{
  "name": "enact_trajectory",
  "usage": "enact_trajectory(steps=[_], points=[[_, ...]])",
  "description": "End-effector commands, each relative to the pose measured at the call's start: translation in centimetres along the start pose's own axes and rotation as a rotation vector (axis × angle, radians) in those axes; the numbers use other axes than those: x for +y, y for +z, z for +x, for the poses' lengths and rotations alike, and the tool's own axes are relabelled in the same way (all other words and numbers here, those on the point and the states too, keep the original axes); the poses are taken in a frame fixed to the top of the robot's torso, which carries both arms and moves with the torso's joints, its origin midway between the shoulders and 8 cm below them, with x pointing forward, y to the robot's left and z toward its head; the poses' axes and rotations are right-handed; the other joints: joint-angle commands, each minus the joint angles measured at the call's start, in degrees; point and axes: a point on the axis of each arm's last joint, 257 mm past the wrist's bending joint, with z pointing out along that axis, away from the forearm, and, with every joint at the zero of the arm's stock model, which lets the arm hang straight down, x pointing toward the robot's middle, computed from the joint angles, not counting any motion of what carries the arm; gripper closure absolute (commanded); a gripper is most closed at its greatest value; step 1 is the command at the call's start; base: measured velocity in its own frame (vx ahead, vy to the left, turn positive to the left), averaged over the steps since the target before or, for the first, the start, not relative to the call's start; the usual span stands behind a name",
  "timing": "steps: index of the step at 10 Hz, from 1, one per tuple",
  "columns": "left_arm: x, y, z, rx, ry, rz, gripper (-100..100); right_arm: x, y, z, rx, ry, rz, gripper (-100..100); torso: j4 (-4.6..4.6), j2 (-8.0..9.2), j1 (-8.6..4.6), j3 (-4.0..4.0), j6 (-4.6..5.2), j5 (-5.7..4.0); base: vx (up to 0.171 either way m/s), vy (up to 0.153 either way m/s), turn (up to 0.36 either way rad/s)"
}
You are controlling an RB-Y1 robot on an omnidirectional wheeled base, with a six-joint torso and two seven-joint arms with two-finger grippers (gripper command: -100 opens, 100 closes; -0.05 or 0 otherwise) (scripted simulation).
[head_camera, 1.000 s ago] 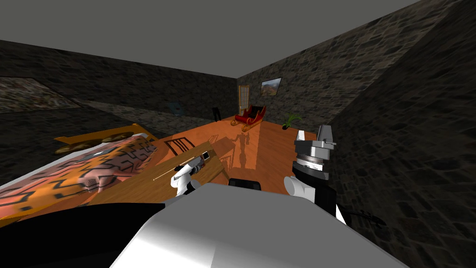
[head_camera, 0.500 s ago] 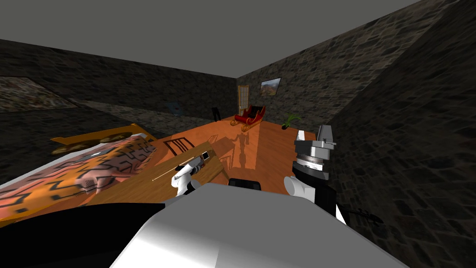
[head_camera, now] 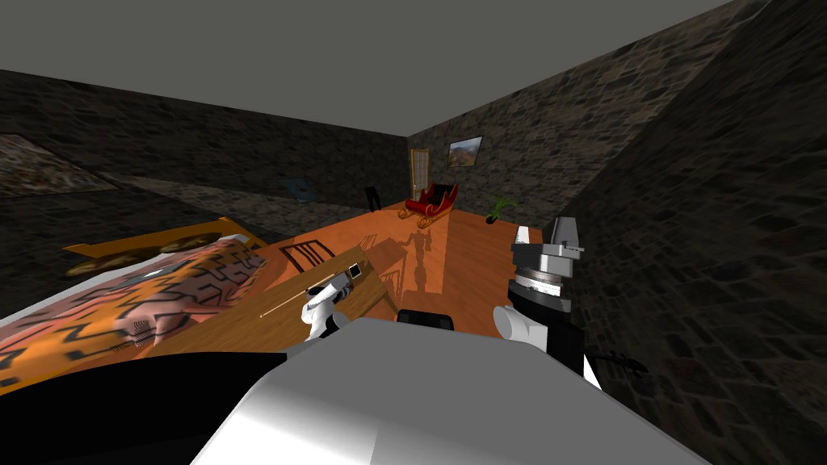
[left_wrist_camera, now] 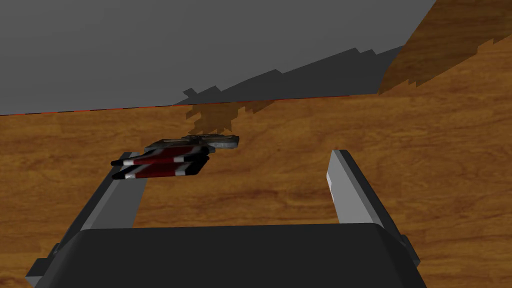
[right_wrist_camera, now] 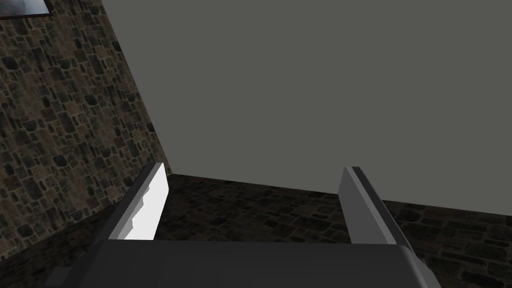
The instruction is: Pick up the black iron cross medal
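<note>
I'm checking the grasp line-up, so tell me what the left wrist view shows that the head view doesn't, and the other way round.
Left wrist view: the medal, a red, white and black ribbon with a dark cross, lies flat by one finger of the open left claw, off the middle of the gap. Head view: the right claw raised, a bed with an orange patterned cover, and a red sleigh far off. Both: the wooden table and the left claw over it.
</note>
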Motion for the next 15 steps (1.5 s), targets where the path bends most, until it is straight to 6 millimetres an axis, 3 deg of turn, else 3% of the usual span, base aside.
enact_trajectory(steps=[1,7,15], points=[[0.0,0.0,0.0,-0.001,0.000,0.000,-100,0.0,0.0,0.0,0.000,0.000,0.000,0,0.00,0.00,0.00,0.00,0.00,0.00,0.009,0.009,0.029],[0.0,0.0,0.0,-0.001,0.000,0.000,-100,0.0,0.0,0.0,0.000,0.000,0.000,0,0.00,-0.01,0.01,-0.01,0.00,0.00,0.000,0.000,-0.001],[2.1,0.6,0.3,0.004,-0.019,0.006,-100,0.0,0.0,0.0,0.000,0.000,0.000,0,0.00,0.00,-0.01,0.00,0.00,0.00,-0.005,-0.005,-0.017]])
